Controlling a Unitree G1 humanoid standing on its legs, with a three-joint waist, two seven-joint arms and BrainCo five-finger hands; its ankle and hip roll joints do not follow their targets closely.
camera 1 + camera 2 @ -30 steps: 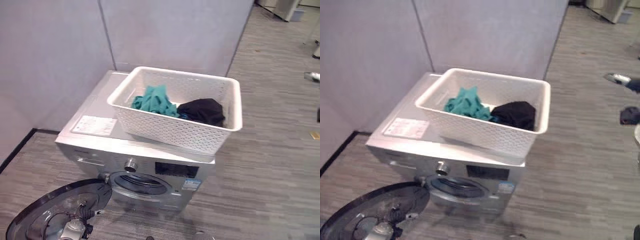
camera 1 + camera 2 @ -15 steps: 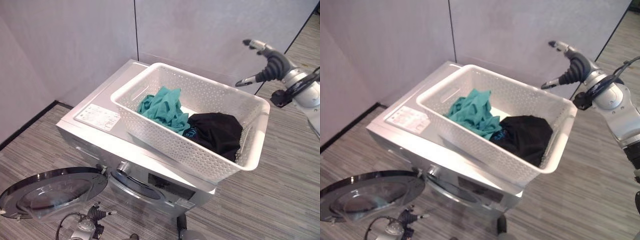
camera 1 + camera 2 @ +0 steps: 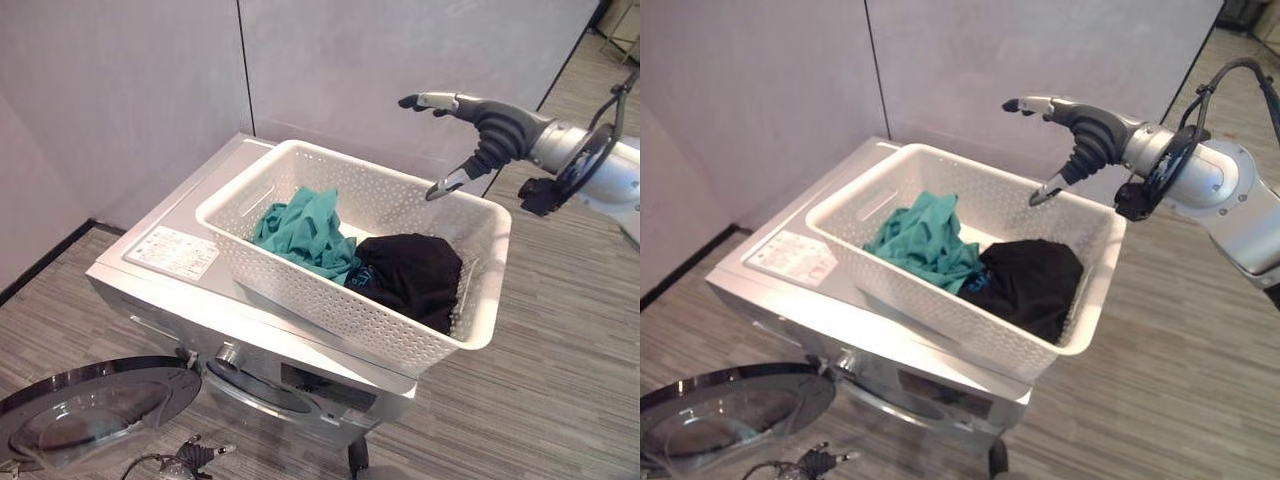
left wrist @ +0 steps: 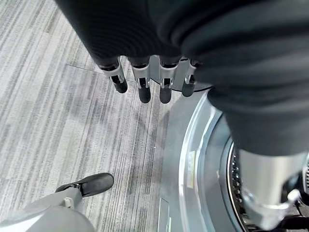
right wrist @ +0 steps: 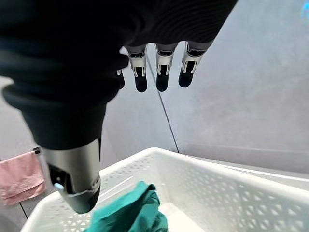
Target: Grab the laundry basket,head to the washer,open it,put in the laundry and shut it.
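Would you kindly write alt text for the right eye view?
The robot's open right hand hovers above a white laundry basket holding teal and black clothes, set on a silver washer whose door hangs open.

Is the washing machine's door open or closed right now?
Open. The round door is swung out low at the front of the washer, leaving the drum opening uncovered. The laundry basket sits on top.

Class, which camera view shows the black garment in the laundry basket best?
The left eye view: the black garment lies whole in the white laundry basket, beside the teal garment. The right eye view shows it almost as well. The right wrist view shows the basket and teal cloth; the left wrist view shows floor and the washer door.
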